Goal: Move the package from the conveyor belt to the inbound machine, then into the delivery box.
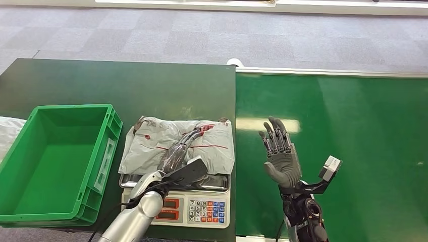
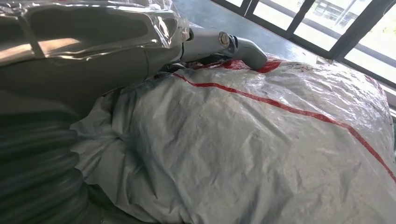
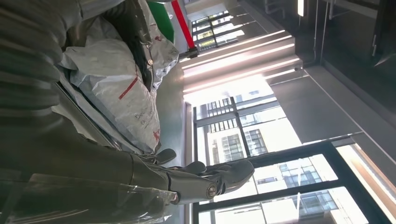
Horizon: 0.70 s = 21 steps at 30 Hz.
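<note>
Midway through the job by the look of it: package, a grey crinkled mailer bag with red lines, lying flat on the steel pan of the inbound machine, a weighing scale with a keypad, just beside the conveyor belt and no longer on it. Left hand laid across the top of the bag with fingers stretched out along it, thumb pressed against the plastic in the left wrist view; touching, but whether actually gripping cannot be told, since no fold appears pinched. Right hand raised above the green belt, fingers pointing up and spread apart, holding nothing, well clear of the bag. Weighing step judged done or nearly so; remaining: getting a real hold on the soft bag, gathering enough slack plastic to lift without it sliding off the pan, then carrying it leftward. Delivery box, a green crate, standing just beside the scale on the dark table, holding nothing inside as far as visible. Pale wrapped thing at the far left edge behind the crate, too cut off to identify
</note>
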### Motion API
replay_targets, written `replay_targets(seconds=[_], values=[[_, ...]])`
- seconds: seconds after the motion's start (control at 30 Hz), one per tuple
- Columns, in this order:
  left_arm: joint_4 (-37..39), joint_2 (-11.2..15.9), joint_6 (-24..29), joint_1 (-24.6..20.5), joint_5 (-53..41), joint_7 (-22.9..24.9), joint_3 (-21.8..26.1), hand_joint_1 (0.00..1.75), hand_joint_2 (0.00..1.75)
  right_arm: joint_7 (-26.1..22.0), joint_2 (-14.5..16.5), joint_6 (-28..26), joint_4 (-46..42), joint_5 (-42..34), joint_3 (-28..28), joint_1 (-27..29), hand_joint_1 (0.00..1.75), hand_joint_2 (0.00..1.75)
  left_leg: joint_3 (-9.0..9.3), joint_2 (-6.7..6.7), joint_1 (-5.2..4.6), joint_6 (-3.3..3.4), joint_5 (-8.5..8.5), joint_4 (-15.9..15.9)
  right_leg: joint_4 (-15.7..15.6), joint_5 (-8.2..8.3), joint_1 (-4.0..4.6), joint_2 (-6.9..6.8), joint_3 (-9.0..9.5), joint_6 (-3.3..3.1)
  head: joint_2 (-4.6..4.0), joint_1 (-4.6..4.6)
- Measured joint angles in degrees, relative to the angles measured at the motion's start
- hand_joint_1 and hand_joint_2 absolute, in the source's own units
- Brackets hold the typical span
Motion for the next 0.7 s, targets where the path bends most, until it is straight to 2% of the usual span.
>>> replay_targets(seconds=[0.03,0.07,0.2,0.37,0.7], values=[[0.58,-0.13,0.3,-0.22,-0.21,-0.31,-0.04,1.57,1.75,0.15,0.07,0.09,0.0,-0.29,-0.18,0.04,0.0,1.75,0.03,0.0,0.0,0.0,0.0,0.0,0.0,0.0,0.0,0.0,0.03,0.0,0.0,0.0],[1.13,-0.25,0.65,-0.39,-0.37,-0.73,-0.05,1.72,1.75,0.3,0.15,0.26,0.0,-0.68,-0.41,0.12,0.0,1.75,0.06,0.0,0.0,0.0,0.0,0.0,0.0,0.0,0.0,-0.01,0.06,0.0,0.0,0.0],[2.17,-0.58,1.52,-0.85,-0.15,-2.86,0.09,1.75,1.75,0.83,0.42,1.09,0.0,-2.02,-1.33,0.8,0.0,1.75,0.09,-0.02,0.0,0.01,0.02,0.0,0.0,0.0,0.0,-0.02,0.13,0.0,0.0,0.01],[1.98,-0.72,2.73,-0.71,3.23,-8.39,0.4,1.75,1.75,1.37,0.69,1.2,0.0,-2.97,-1.64,1.16,0.0,1.75,0.06,-0.03,0.0,0.0,0.04,0.0,0.0,0.01,0.0,-0.02,0.09,0.01,0.0,0.01],[-0.27,-1.05,14.75,1.72,5.57,-14.28,0.77,1.75,1.75,2.82,1.21,1.26,-0.01,-5.57,-2.1,1.46,0.0,1.75,-0.17,-0.02,0.0,0.0,0.03,0.0,0.0,0.01,0.0,0.0,-0.2,0.01,0.0,0.01]])
